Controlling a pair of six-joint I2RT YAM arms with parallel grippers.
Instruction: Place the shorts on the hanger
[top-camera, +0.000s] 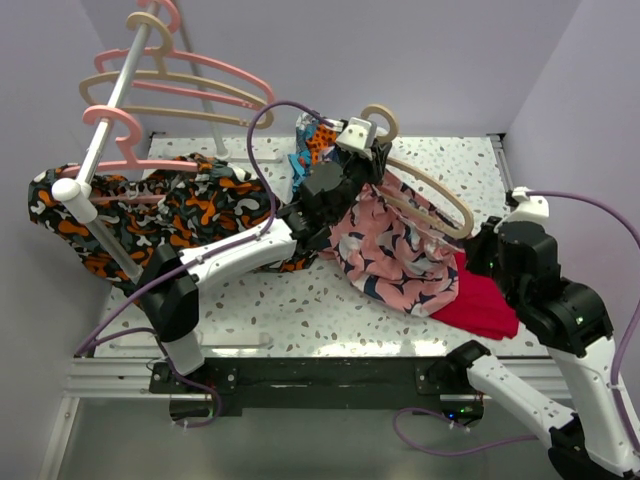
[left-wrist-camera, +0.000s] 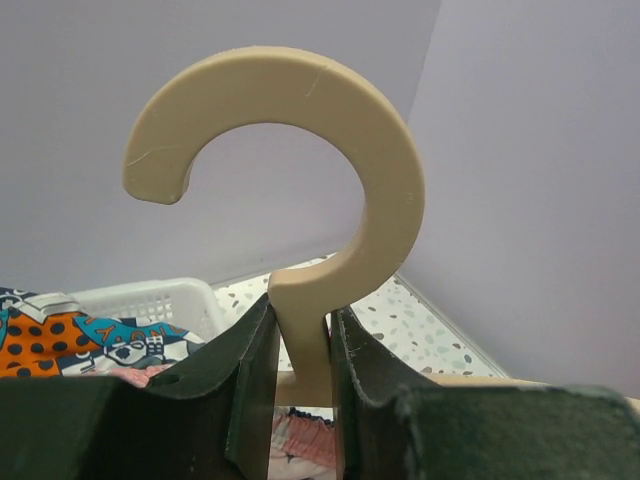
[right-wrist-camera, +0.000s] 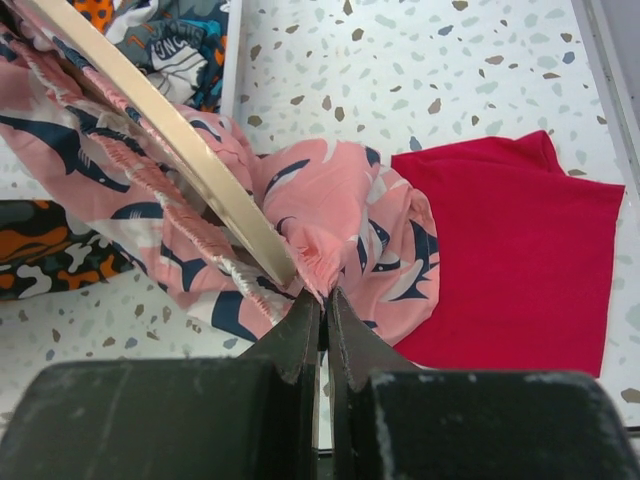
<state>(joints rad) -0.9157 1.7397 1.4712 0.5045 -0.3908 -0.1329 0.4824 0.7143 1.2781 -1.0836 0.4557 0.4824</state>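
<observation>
At the left, a black-orange patterned garment (top-camera: 190, 205) hangs from a rail of pink hangers (top-camera: 180, 75).

The left end effector (left-wrist-camera: 303, 345) is clamped on the neck of the hanger (left-wrist-camera: 300, 90), just below the hook. Its jaws press both flat faces of the neck and the hook stands upright above them. The hanger is rigid tan plastic, light and smooth. The neck is a sound hold, but the flat section could pivot between the jaws if the load pulls to one side.

The shorts (top-camera: 390, 245) hang from the hanger's shoulder bar in the middle of the desk. The gathered waistband is bunched along the bar and the lower legs rest on the desk. The fabric is thin, soft and limp, so it sags wherever it is unsupported and slides easily on the plastic. The elastic waistband is the firmest part and the best place to take hold.

The right end effector (right-wrist-camera: 325, 305) has its jaws together, apparently pinching a fold of the waistband edge just beside the hanger's end. A small pinch of this kind may slip.

A plain red cloth (right-wrist-camera: 510, 250) lies flat at the right, with the shorts overlapping its edge.
</observation>
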